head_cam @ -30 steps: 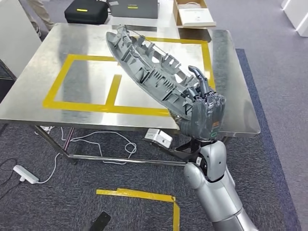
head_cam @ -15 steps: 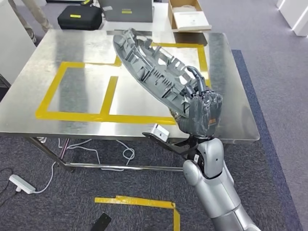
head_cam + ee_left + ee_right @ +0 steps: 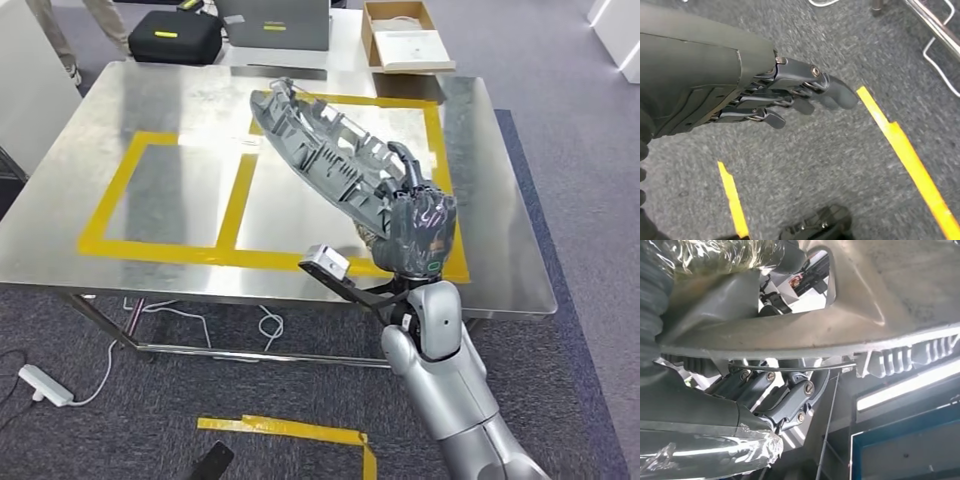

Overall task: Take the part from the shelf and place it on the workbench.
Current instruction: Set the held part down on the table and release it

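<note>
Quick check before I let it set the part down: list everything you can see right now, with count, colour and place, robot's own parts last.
part: one, grey ribbed plastic, long, held tilted above the workbench's right yellow box
workbench: one, bare steel top, ahead of the robot
tape outline: yellow, two adjoining boxes on the workbench top
case: one, black with yellow label, beyond the workbench's far edge
cardboard box: one, brown, open, beyond the far edge, right of the case
power strip: one, white, on the carpet, lower left
floor tape: yellow, on the grey carpet near the robot
right hand: grips the part's near end
left hand: holds nothing, fingers extended over the carpet
</note>
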Controlling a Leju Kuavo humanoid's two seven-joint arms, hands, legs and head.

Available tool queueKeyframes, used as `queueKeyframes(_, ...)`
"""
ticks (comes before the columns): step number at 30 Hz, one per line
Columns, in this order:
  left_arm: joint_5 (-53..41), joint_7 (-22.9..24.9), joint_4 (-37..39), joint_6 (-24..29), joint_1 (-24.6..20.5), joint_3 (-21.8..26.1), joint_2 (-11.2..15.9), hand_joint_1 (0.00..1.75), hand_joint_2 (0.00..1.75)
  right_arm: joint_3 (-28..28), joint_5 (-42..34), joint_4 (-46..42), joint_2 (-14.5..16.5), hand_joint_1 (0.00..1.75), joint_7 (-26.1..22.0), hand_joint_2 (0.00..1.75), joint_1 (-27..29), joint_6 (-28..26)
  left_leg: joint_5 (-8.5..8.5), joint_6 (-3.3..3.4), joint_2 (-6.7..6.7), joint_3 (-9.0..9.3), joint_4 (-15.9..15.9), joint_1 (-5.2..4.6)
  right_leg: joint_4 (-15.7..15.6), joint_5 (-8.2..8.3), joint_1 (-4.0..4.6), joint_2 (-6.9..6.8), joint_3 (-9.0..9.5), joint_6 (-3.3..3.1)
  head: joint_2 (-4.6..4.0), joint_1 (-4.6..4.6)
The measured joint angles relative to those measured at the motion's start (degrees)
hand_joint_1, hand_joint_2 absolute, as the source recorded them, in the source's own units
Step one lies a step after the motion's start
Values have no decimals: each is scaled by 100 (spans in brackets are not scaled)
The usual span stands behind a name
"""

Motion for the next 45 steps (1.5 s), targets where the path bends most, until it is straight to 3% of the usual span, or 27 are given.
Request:
queueKeyframes(4,-1,7,0,1,-15,-3,-1,0,175,-28,9,71,1,175,8,175,-29,-1,-121,-120,26,-36,115,-5,-147,-87,-43,13,135,-89,0,-11)
queueKeyframes(5,-1,7,0,1,-18,-4,0,0,175,-40,17,88,1,175,13,175,-30,1,-235,-148,32,-145,349,-2,-172,-100,-60,8,180,-114,0,-20)
queueKeyframes(7,1,7,0,0,-13,-5,2,0,175,-54,44,127,1,175,35,175,-31,7,-512,-184,40,-546,1086,7,-180,-145,-58,3,240,-153,0,-29)
queueKeyframes(8,1,8,0,-1,-7,-7,2,0,175,-60,58,148,2,175,51,175,-28,10,-583,-195,40,-748,1404,11,-180,-171,-56,5,269,-161,0,-28)
queueKeyframes(9,1,8,0,-2,0,-10,3,0,175,-69,71,171,1,175,69,175,-26,13,-538,-199,41,-879,1551,12,-179,-201,-54,11,307,-162,0,-28)
queueKeyframes(10,1,9,0,-3,5,-19,4,0,175,-81,83,195,1,175,84,175,-24,14,-375,-196,41,-907,1486,12,-178,-234,-53,17,353,-159,0,-28)
queueKeyframes(12,1,10,0,-7,8,-48,11,0,175,-104,103,242,3,175,103,175,-23,14,159,-167,42,-715,854,11,-175,-312,-53,27,458,-137,0,-28)
queueKeyframes(13,1,10,0,-13,6,-66,15,0,175,-112,114,266,4,175,110,175,-28,12,347,-147,43,-584,520,3,-166,-350,-42,33,492,-116,0,-26)
queueKeyframes(14,1,10,0,-18,-2,-80,16,0,175,-117,126,289,8,175,118,175,-35,10,427,-122,44,-475,249,-5,-158,-378,-33,38,502,-91,0,-27)
queueKeyframes(19,1,18,0,-30,-10,-106,11,0,175,-137,197,385,23,175,158,175,-53,0,306,13,30,-323,-19,-1,-93,-496,-33,31,448,56,0,-15)
queueKeyframes(21,1,23,0,-32,-22,-111,6,0,175,-138,208,424,29,175,166,175,-60,0,274,70,33,-278,-46,20,441,-739,-45,23,147,106,0,2)
queueKeyframes(23,1,26,0,-35,-25,-116,4,0,175,-134,218,471,31,175,167,175,-51,0,229,103,34,-247,-44,20,1240,-1005,-54,20,-319,137,0,11)
queueKeyframes(24,1,27,0,-36,-18,-117,4,0,175,-134,221,498,31,175,169,175,-42,0,203,104,29,-220,-43,20,1483,-1014,-57,20,-493,146,0,10)
queueKeyframes(25,1,28,0,-37,-9,-119,3,0,175,-135,221,522,31,175,176,175,-37,0,172,100,20,-179,-42,20,1507,-893,-58,19,-563,148,0,12)
queueKeyframes(26,1,29,0,-38,-2,-123,2,0,175,-136,221,544,31,175,183,175,-33,0,135,90,9,-123,-42,20,1306,-659,-60,17,-523,143,0,12)
queueKeyframes(28,1,31,0,-40,0,-134,-4,0,175,-138,221,577,31,175,193,175,-35,0,50,53,-6,-8,-49,17,557,-146,-56,4,-238,116,0,11)
queueKeyframes(29,1,32,0,-42,-7,-139,-8,0,175,-138,221,588,36,175,192,175,-42,0,18,28,-8,26,-50,11,248,-15,-45,-2,-90,97,0,8)
queueKeyframes(30,0,34,0,-43,-17,-142,-11,0,175,-136,223,598,42,175,190,175,-50,0,-3,2,-5,36,-51,4,47,3,-34,-6,12,70,0,5)
queueKeyframes(33,0,40,0,-45,-38,-144,-20,0,175,-138,230,611,65,175,187,175,-62,0,-33,-80,9,38,-58,-11,-106,-127,-28,8,121,-23,1,-1)
queueKeyframes(35,1,63,0,-39,-41,-145,-21,0,175,-157,231,624,81,175,199,175,-57,1,-168,-145,27,-27,140,-12,-163,-141,-55,7,190,-83,1,-16)
queueKeyframes(38,1,110,0,-28,-34,-146,-21,0,175,-179,238,665,105,175,205,175,-41,2,-613,-218,43,-537,1164,-1,-195,-188,-61,4,284,-155,0,-35)
queueKeyframes(39,1,114,0,-27,-29,-146,-20,0,175,-179,240,678,108,175,204,175,-32,3,-661,-225,44,-713,1454,1,-194,-213,-58,8,315,-164,0,-36)
queueKeyframes(40,1,116,0,-26,-24,-146,-20,0,175,-181,242,689,108,175,205,175,-23,3,-589,-221,44,-821,1573,1,-192,-241,-55,14,352,-167,0,-36)
queueKeyframes(41,1,119,0,-25,-22,-146,-19,0,175,-185,243,696,110,175,207,175,-17,3,-390,-204,44,-828,1464,0,-191,-270,-51,22,394,-165,0,-36)
queueKeyframes(43,1,121,0,-20,-21,-146,-15,0,175,-199,244,700,125,175,208,175,-17,3,159,-135,43,-626,793,-14,-190,-334,-43,36,483,-147,0,-34)
queueKeyframes(44,1,122,0,-19,-20,-146,-13,0,175,-205,245,700,136,175,207,175,-23,4,346,-98,43,-511,470,-28,-184,-363,-30,45,511,-129,0,-33)
queueKeyframes(45,1,122,0,-19,-25,-147,-15,0,175,-210,247,700,146,175,205,175,-30,3,421,-65,44,-417,225,-40,-179,-387,-20,49,520,-107,0,-34)
